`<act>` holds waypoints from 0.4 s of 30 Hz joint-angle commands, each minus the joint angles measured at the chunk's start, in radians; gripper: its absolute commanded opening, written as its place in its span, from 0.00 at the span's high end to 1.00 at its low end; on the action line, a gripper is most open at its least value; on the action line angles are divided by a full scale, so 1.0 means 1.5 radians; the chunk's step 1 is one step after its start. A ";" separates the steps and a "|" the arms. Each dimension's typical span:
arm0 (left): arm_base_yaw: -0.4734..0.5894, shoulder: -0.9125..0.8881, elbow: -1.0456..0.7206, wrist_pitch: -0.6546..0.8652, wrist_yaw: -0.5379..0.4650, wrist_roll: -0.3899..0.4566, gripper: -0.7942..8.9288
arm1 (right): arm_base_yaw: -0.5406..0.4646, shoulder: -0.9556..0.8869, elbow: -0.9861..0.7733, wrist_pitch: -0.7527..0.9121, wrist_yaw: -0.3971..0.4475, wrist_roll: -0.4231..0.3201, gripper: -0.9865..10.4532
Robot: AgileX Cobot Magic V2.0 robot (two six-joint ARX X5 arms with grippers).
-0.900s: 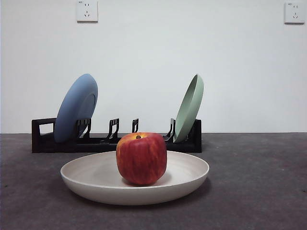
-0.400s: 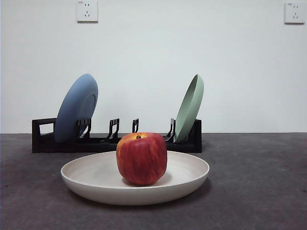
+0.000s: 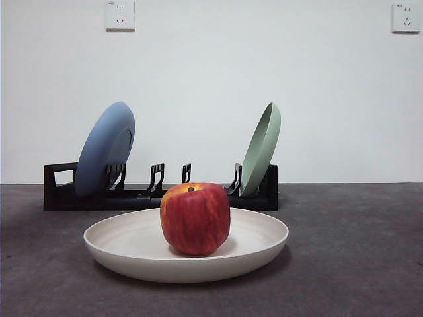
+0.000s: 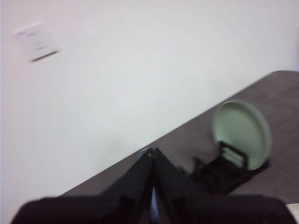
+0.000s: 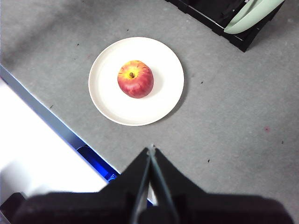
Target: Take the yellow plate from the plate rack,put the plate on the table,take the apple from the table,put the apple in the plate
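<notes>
Apple [image 3: 195, 218]: one unit, sitting upright at the centre of the yellow plate [image 3: 132, 254], stem end up. One yellow plate is lying flat on the table [image 3: 357, 264], just in front of the plate rack [image 3: 59, 191]. One plate rack is standing behind the yellow plate, carrying two plates: one blue plate [image 3: 106, 148] leaning in the slots at the handle-loop end, and one pale green plate [image 3: 261, 148] leaning at the opposite end. The slots between them are holding nothing. Two wall sockets [image 3: 119, 14] are showing on the wall behind the rack. Nothing is blocking the yellow plate. The right gripper [image 5: 151, 150] is hanging high above the table, well apart from the yellow plate, jaws clenched together on nothing. The left gripper [image 4: 152, 151] is hanging raised on the rack's blue-plate side, jaws likewise pressed together, gripping nothing.
</notes>
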 commanded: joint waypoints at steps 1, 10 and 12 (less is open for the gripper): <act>0.039 -0.044 -0.079 0.036 0.004 0.003 0.92 | 0.001 0.002 -0.002 -0.015 0.000 0.004 0.91; 0.083 -0.195 -0.407 0.215 -0.002 -0.104 0.92 | 0.001 0.002 -0.002 -0.015 0.001 0.004 0.91; 0.083 -0.224 -0.468 0.239 -0.002 -0.123 0.92 | 0.001 0.002 -0.002 -0.015 0.001 0.004 0.91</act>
